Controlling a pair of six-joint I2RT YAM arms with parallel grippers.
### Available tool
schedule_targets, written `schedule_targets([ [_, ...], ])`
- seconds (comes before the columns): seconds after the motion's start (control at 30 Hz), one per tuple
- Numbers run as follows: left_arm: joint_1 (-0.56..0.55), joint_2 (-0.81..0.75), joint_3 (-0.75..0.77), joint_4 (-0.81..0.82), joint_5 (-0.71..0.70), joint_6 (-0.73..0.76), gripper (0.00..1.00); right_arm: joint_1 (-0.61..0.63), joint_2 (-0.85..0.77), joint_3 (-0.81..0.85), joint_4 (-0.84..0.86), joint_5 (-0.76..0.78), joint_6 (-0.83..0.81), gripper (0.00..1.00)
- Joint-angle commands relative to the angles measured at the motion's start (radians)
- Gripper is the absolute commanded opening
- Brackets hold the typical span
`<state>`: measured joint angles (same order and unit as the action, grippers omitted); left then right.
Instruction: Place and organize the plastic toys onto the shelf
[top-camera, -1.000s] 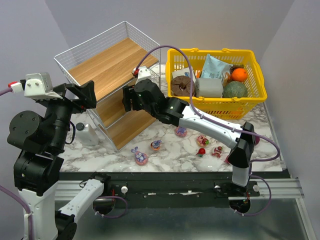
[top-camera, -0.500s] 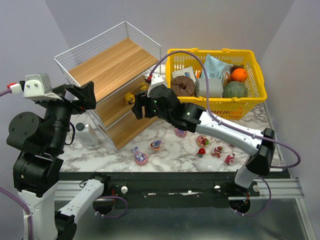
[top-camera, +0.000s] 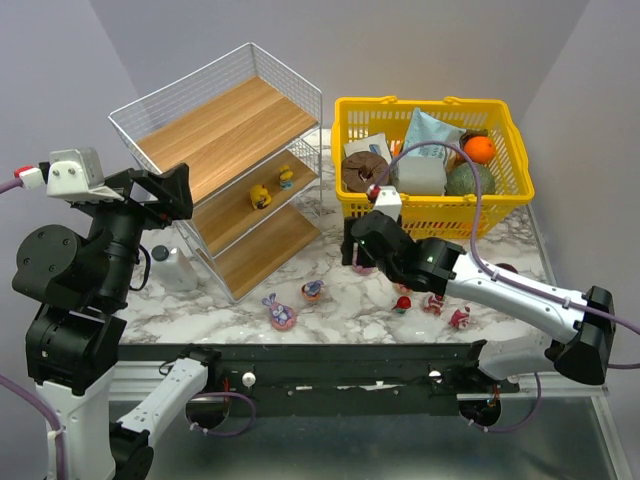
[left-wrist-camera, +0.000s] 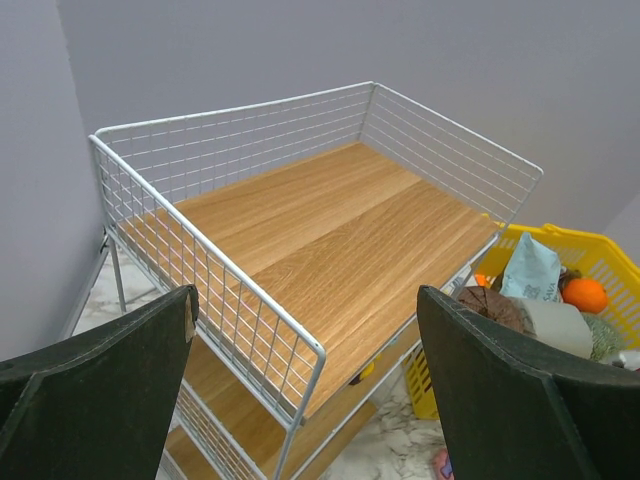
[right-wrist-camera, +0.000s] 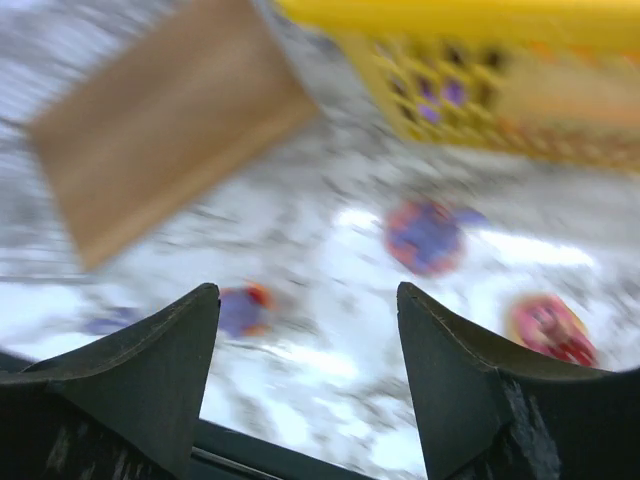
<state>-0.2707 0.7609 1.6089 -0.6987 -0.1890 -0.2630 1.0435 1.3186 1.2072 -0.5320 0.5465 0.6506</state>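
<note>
Right end effector (right-wrist-camera: 308, 300) back from shelf (top-camera: 215, 125), beside basket (top-camera: 440, 214) edge

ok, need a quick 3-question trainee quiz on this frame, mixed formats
1. True or false: the right claw is gripping a toy.
2. Which tier of the shelf holds the two yellow duck toys? A) top B) middle C) bottom
3. Fill in: the left claw is open and looks onto the shelf's ___ tier.

Key
1. False: it is open, with nothing between its fingers.
2. B
3. top
</note>
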Motion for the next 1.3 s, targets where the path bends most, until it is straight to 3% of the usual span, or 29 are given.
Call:
schedule_targets([
  [0.0, -0.005, -0.009, -0.004, -0.012, 0.031, -0.008, 0.99, -0.04, -0.088, -0.179, -0.166, 0.092, 0.185, 0.79],
  [0.37, -0.012, 0.003, -0.023, -0.005, 0.057, -0.027, 0.99, -0.05, -0.188, -0.335, -0.382, 0.075, 0.377, 0.77],
  [0.6, -0.012, 0.003, -0.035, -0.004, 0.06, -0.031, 0.99, -0.051, -0.269, -0.524, -0.22, 0.018, 0.363, 0.73],
  [1.03, -0.016, 0.003, -0.014, -0.016, 0.03, -0.004, 0.99, -0.099, -0.144, -0.591, -0.066, -0.051, 0.334, 0.66],
  [1.27, -0.021, 0.003, -0.009, -0.019, 0.022, 0.001, 0.99, -0.112, -0.09, -0.578, -0.03, -0.059, 0.311, 0.55],
])
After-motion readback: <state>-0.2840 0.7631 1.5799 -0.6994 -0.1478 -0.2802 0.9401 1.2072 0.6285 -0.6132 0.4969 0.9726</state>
